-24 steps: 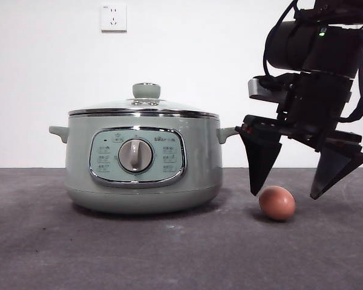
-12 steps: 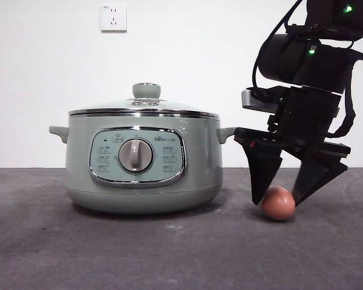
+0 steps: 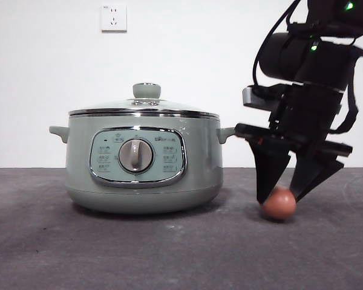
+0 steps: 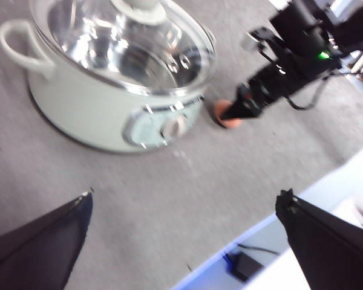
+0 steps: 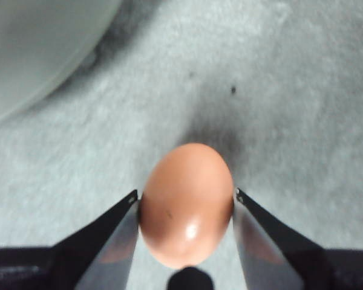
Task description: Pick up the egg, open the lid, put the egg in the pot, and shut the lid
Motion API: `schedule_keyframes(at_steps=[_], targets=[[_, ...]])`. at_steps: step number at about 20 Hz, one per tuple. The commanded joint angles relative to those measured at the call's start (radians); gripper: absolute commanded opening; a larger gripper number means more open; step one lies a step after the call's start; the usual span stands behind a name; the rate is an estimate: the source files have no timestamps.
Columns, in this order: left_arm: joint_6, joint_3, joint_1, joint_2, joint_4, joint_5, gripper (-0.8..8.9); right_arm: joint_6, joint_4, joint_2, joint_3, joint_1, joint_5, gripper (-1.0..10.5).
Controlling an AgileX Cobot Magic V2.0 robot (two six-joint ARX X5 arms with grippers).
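The brown-orange egg [image 3: 279,203] [image 5: 186,202] lies on the grey table to the right of the pot [image 3: 199,163]. My right gripper [image 3: 279,199] [image 5: 185,193] reaches down over it, its two black jaws pressed against the egg's two sides. The pale green pot carries its glass lid [image 3: 145,109] with the green knob, seated flat on the rim. In the left wrist view the pot [image 4: 85,115], the lid [image 4: 127,48] and the egg [image 4: 230,119] lie far below. My left gripper [image 4: 186,194] hangs high over the table, open and holding nothing.
A white wall with a socket [image 3: 113,17] stands behind the table. The pot's side handle [image 3: 227,133] sticks out close to the right arm. The left wrist view shows the table's near edge with a cable and a small adapter [image 4: 239,263] beyond it.
The right gripper has come down around the egg and its jaws have closed from wide apart onto the egg's sides. The egg, pot and lid stay in place.
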Motion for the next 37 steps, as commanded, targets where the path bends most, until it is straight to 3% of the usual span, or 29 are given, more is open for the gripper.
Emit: schedule_keyframes(at_steps=[1,7,14,17,23,32,35,37], targets=[[-0.047,0.007,0.002,0.032,0.073,-0.038,6.6,-0.002,-0.016,-0.1,0.0,0.001,0.0,-0.1],[-0.088,0.102,-0.071,0.231,0.264,-0.068,6.6,-0.038,-0.115,-0.455,0.0,0.001,0.005,-0.1],[-0.085,0.354,-0.325,0.61,0.404,-0.308,6.6,-0.044,-0.171,-0.713,0.001,0.001,0.003,-0.1],[-0.082,0.471,-0.412,0.775,0.43,-0.404,6.6,-0.043,-0.207,-0.749,0.001,0.001,0.001,-0.1],[-0.079,0.639,-0.51,1.061,0.483,-0.475,6.6,-0.035,-0.248,-0.786,0.002,0.002,-0.001,-0.1],[-0.056,0.646,-0.557,1.2,0.569,-0.609,6.54,-0.035,-0.253,-0.788,0.002,0.002,-0.001,-0.1],[-0.056,0.646,-0.566,1.2,0.571,-0.633,4.86,-0.035,-0.253,-0.788,0.002,0.002,-0.001,-0.1],[-0.057,0.646,-0.567,1.201,0.566,-0.633,4.65,-0.035,-0.253,-0.788,0.002,0.002,-0.001,-0.1]])
